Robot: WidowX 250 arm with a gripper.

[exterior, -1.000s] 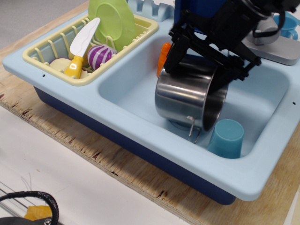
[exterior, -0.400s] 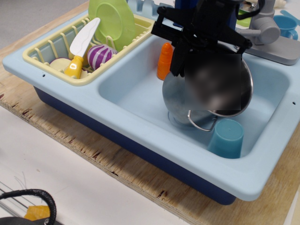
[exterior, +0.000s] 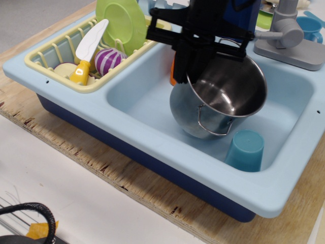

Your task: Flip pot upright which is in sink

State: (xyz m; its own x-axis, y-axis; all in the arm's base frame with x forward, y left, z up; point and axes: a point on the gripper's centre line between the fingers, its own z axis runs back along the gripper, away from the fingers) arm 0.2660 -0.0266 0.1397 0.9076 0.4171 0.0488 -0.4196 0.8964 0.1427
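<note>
Pot (exterior: 223, 99) is held tilted inside the sink (exterior: 152, 101), its mouth turned up toward the camera. Its left rim is gripped by the black hand (exterior: 195, 53). A teal cup (exterior: 245, 150) is seen just beside it.

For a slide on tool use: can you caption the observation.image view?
Gripper clamps the rim of the tilted pot over the sink, its mouth facing up, beside a teal cup.

Single view, high front-left angle, looking down close onto the sink (exterior: 152, 152), wooden board (exterior: 66, 147) beneath
</note>
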